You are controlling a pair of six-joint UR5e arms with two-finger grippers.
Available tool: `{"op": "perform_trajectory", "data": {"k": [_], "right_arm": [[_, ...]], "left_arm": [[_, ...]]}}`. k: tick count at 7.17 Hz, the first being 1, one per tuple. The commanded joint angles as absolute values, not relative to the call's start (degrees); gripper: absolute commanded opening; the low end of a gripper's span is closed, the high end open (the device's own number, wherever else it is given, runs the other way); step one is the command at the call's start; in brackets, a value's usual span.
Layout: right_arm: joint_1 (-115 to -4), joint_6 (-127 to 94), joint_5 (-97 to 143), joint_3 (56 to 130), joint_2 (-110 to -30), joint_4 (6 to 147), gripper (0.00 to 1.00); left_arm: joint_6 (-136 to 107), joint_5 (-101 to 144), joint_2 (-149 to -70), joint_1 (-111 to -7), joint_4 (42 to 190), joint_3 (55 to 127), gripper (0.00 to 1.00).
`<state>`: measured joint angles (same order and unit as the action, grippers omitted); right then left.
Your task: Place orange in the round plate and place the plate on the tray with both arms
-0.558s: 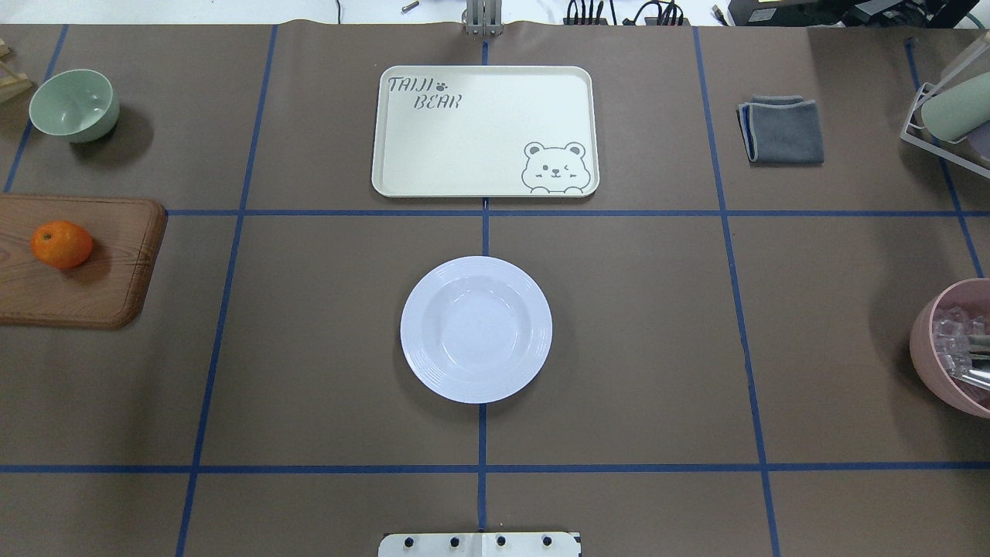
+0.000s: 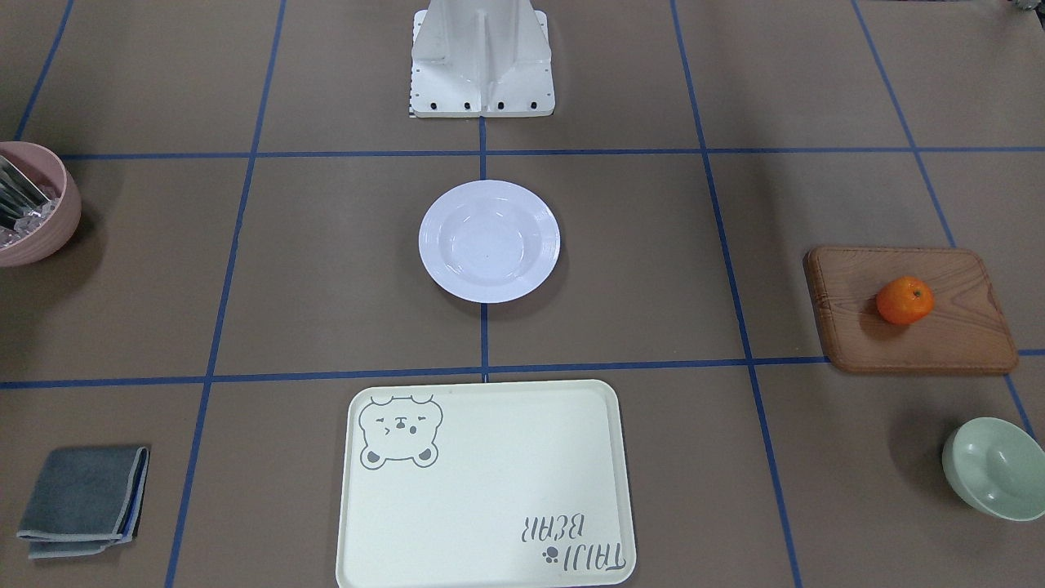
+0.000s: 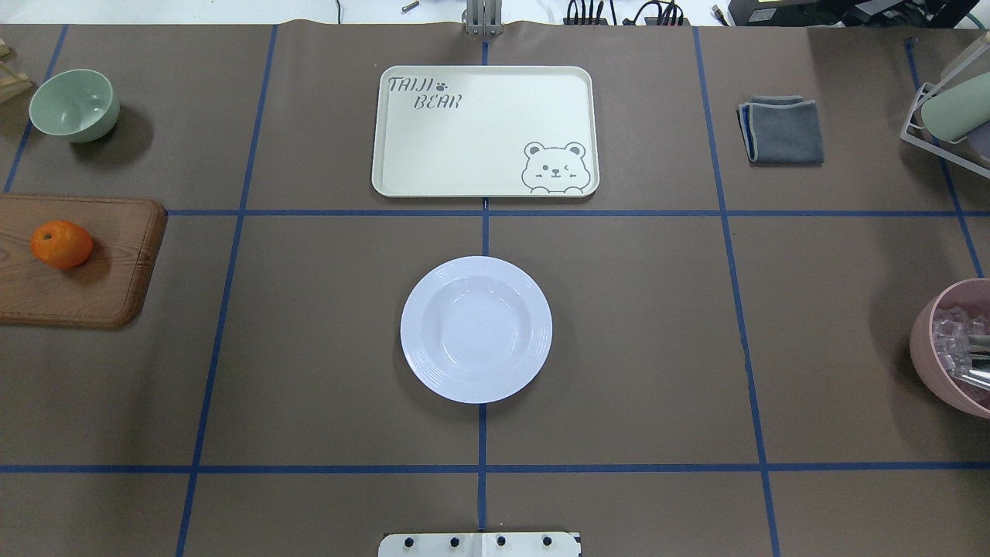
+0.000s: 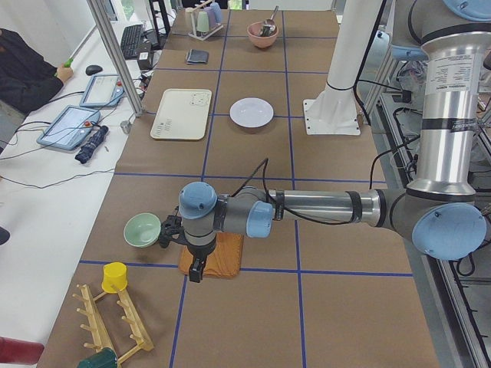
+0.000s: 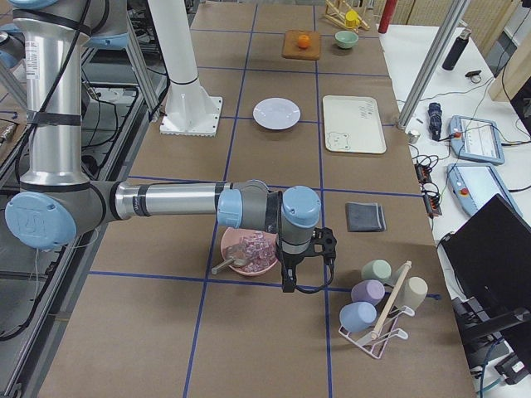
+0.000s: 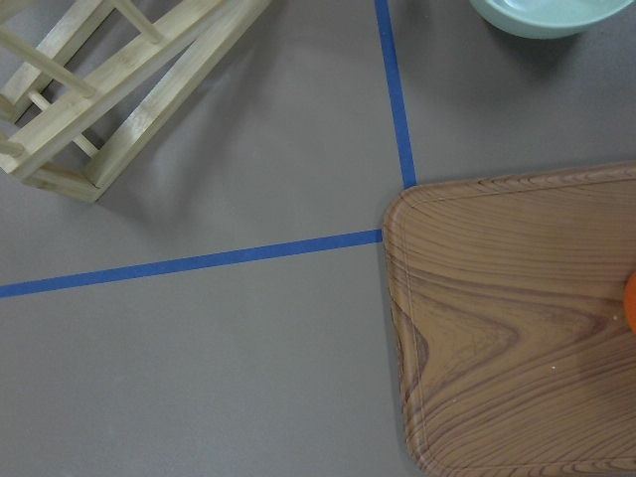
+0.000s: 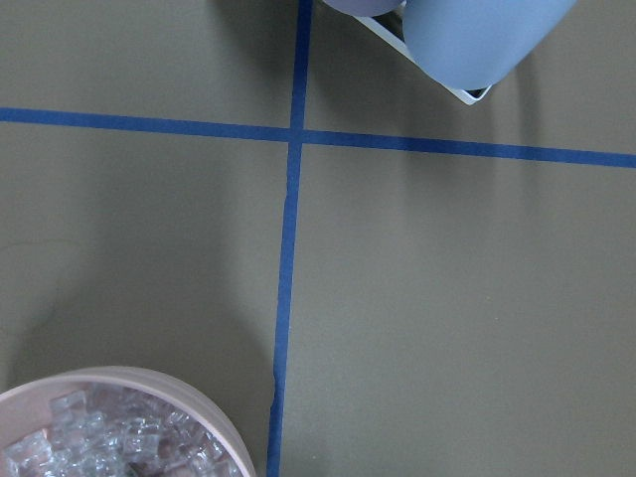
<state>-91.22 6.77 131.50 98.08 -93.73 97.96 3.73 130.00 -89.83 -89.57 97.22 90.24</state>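
The orange (image 3: 62,244) lies on a brown wooden board (image 3: 104,290) at the table's left edge; a sliver of the orange (image 6: 630,303) shows in the left wrist view. The empty white round plate (image 3: 476,329) sits mid-table, and the cream bear tray (image 3: 483,131) lies beyond it, also empty. My left gripper (image 4: 197,270) shows only in the exterior left view, hanging over the board's end; it is open. My right gripper (image 5: 289,280) shows only in the exterior right view, beside the pink bowl (image 5: 249,253); it is also open.
A pale green bowl (image 3: 75,104) stands behind the board. A folded grey cloth (image 3: 783,130) lies at the back right, near a cup rack (image 3: 947,116). The pink bowl (image 3: 955,348) holds clear cubes. A wooden rack (image 6: 99,89) stands past the board's end.
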Motion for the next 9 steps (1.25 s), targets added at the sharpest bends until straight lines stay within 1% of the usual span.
{"op": "perform_trajectory", "data": {"k": [1,5,7,9], "right_arm": [[-91.23,6.77,131.40,98.00,-93.43,97.91,1.00],[-91.23,6.77,131.31,98.35,-92.99,97.82,1.00],[-91.23,7.03,131.22,98.26,-91.59,96.95,1.00],[-91.14,6.86,131.75,97.48,-91.76,97.03,1.00]], "left_arm": [[3.95,129.99,-89.82,-89.56,97.29,90.09,0.99],[3.78,129.99,-90.78,-89.39,97.21,90.44,0.99],[3.08,130.60,-92.28,-85.28,97.64,91.58,0.99],[-8.89,130.52,-94.74,-78.70,97.82,91.76,0.99]]}}
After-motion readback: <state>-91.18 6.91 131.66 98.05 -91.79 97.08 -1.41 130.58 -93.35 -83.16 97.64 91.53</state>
